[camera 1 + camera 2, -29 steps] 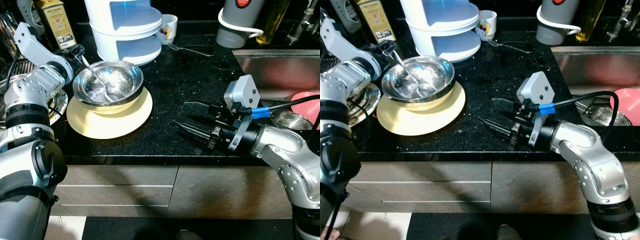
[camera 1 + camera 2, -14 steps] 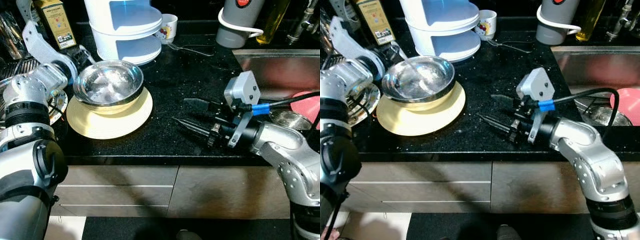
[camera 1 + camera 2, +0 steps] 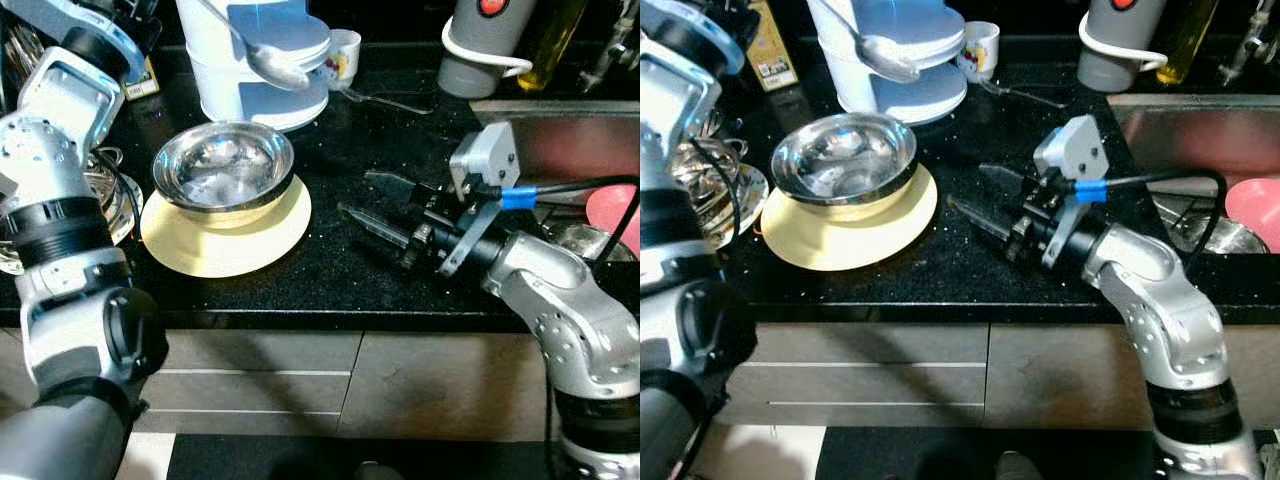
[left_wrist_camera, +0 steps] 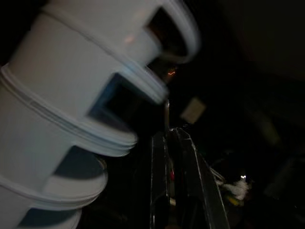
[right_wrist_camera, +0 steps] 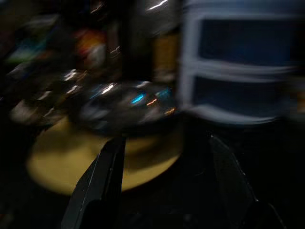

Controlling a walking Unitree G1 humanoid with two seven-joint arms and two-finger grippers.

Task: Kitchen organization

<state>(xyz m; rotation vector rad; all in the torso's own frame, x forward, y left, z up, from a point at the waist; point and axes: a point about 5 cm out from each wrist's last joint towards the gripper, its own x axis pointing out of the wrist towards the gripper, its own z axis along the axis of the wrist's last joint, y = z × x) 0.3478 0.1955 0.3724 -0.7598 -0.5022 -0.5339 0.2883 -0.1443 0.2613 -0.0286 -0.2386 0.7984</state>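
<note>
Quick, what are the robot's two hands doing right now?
Left gripper: closed on the spoon, lifted in front of the white container.
Right gripper: open, holding nothing, over the black counter.

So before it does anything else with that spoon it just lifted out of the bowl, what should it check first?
1. Spoon held: ok, the left gripper's fingers look shut on its handle, raised in front of the white tiered container.
2. Spoon clear of the steel bowl: ok, it hangs well above it.
3. Bowl steady: ok, it sits upright on the yellow plate.
4. Right gripper out of the way: ok, open, low over the black counter, apart from the plate.
5. Where the spoon goes next: cannot tell.
</note>
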